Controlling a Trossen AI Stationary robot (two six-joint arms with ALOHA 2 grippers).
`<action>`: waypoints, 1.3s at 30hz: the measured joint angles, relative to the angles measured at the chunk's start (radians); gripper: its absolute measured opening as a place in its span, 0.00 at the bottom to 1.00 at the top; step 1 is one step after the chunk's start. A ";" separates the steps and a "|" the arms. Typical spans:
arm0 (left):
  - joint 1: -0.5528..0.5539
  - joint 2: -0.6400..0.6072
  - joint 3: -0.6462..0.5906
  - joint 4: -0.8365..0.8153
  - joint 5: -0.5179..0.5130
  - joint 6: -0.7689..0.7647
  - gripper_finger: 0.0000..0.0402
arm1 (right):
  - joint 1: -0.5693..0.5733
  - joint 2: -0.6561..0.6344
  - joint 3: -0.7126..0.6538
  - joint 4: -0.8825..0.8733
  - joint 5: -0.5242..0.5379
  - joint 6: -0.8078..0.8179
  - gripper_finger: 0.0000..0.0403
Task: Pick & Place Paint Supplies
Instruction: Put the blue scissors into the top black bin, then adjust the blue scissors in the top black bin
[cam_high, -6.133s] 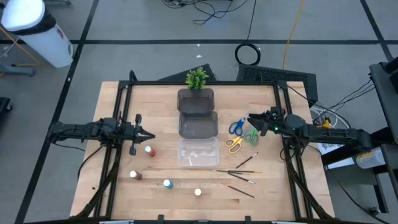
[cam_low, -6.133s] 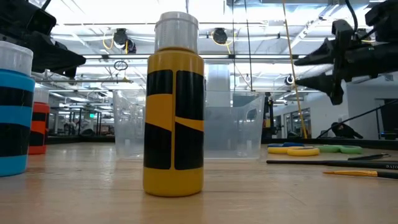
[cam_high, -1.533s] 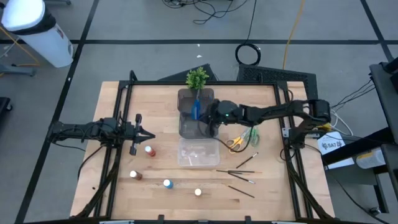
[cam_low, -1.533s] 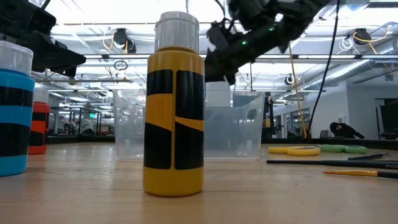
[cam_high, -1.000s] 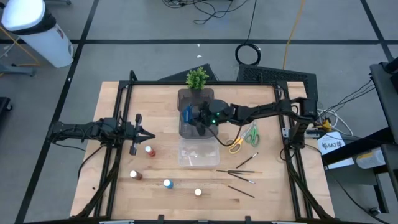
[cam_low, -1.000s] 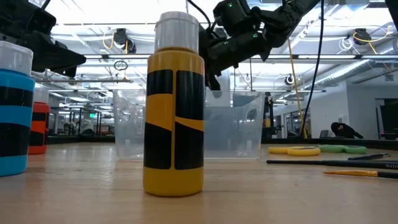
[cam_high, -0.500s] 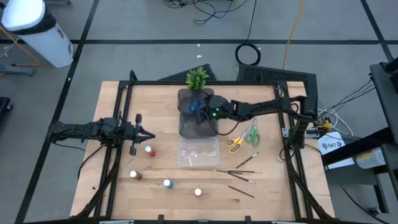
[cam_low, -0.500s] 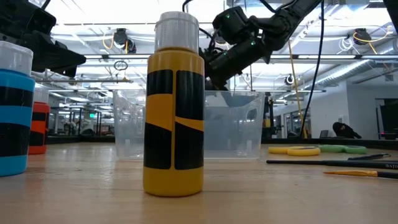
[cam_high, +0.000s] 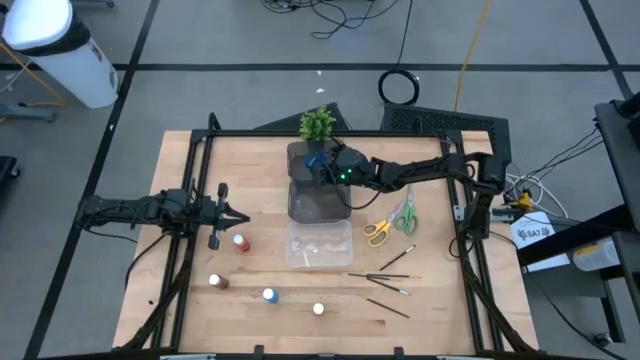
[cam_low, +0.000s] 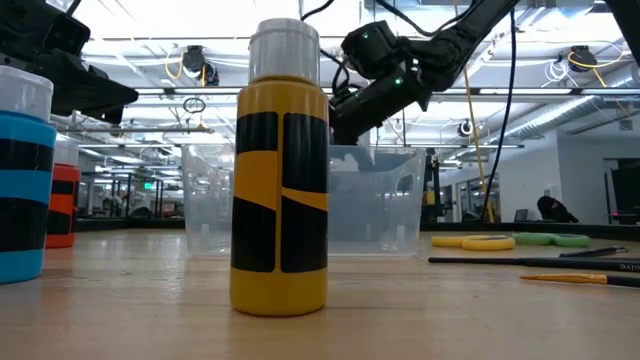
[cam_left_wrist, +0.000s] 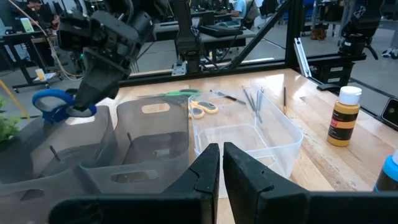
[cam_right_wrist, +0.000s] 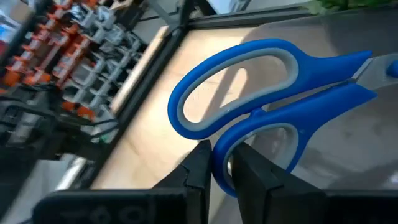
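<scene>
My right gripper (cam_high: 322, 166) clenches the blue scissors (cam_right_wrist: 267, 106) over the dark bin (cam_high: 316, 156) by the plant (cam_high: 317, 124), handles pointing outward from my fingers. My left gripper (cam_high: 238, 217) waits pressed closed, well apart.

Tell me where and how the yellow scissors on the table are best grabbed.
The yellow scissors lie flat, right of the clear bin, green scissors close by. Probably come straight down and pinch across the handle loops, the bulkiest part; the blades look too thin.
</scene>
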 joint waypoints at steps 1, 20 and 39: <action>0.000 0.000 0.000 0.000 0.000 0.000 0.09 | 0.000 0.001 -0.005 0.010 0.004 -0.011 0.12; 0.000 0.000 0.000 0.000 0.000 0.000 0.09 | 0.018 -0.001 -0.036 0.220 0.002 -0.109 0.36; 0.000 0.000 0.000 0.000 0.000 0.000 0.09 | 0.181 -0.005 -0.014 -0.032 0.135 -0.972 0.43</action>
